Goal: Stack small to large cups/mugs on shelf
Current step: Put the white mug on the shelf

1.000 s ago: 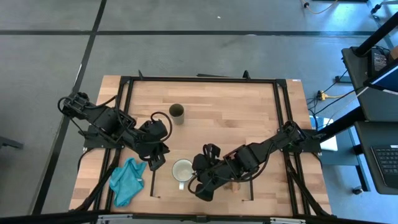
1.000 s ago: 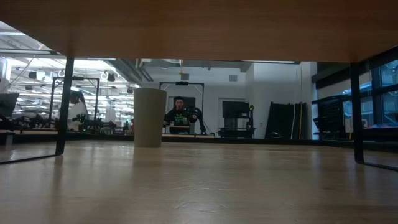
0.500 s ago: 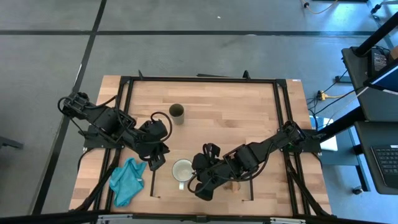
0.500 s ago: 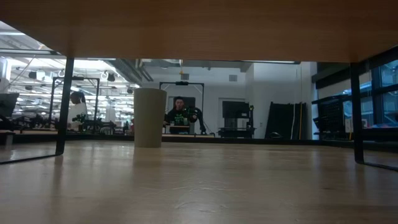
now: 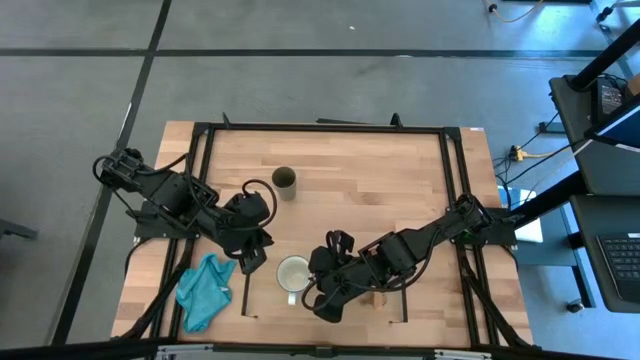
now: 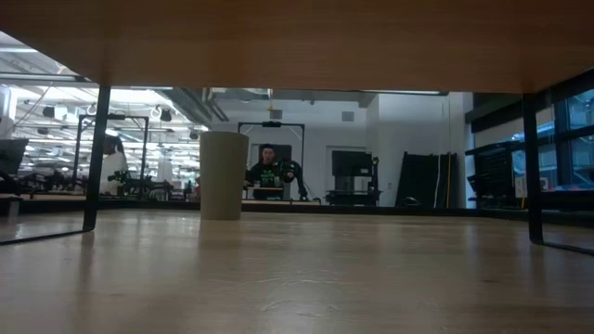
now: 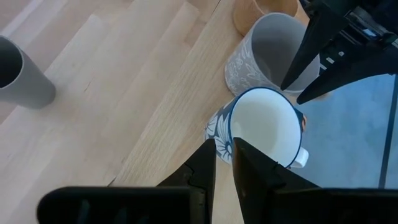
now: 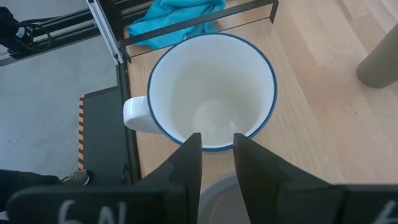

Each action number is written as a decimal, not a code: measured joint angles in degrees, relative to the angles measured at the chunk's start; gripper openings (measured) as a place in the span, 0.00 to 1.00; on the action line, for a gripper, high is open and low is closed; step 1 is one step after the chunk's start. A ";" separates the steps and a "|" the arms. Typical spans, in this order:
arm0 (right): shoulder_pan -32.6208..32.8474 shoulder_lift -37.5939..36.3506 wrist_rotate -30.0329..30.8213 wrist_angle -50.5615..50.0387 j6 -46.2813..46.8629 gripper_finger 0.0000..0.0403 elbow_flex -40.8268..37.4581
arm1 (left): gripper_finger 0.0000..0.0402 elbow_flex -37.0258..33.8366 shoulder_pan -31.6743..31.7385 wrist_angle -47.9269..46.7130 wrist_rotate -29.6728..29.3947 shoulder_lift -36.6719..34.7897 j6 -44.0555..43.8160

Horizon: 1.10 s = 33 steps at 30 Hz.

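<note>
On the shelf stand the white mug, the grey mug beside it, and the tan wooden cup beyond that. The dark olive cup stands on the tabletop farther back and also shows in the low view. My right gripper is at the grey mug's rim, hiding that mug in the high view. My left gripper hovers by the shelf's left rail, fingers close together and empty, just left of the white mug. My right gripper hovers empty over the grey mug's rim on the side facing the white mug. Both fingers are above the mug, neither inside it. The fingers slant down from above. The mug stands upright on the shelf.
A teal cloth lies on the tabletop left of the shelf. The shelf's thin black legs stand on the table, and its underside fills the top of the low view. Bare tabletop lies around the olive cup. A person shows far off in the room.
</note>
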 joint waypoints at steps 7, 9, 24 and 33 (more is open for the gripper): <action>0.00 0.00 -0.02 0.00 0.00 0.23 0.00 | 0.12 0.00 0.00 0.32 0.00 0.00 0.00; 0.00 0.00 -0.02 0.00 -0.02 0.23 0.00 | 0.12 0.00 0.00 0.33 0.00 0.00 -0.02; 0.00 0.00 -0.09 -0.13 -0.13 0.23 0.00 | 0.12 -0.02 -3.14 14.83 -3.42 -0.01 10.45; 0.53 0.00 -1.34 -1.03 1.14 0.23 0.00 | 0.12 -0.04 -12.91 33.10 -12.72 -3.33 21.90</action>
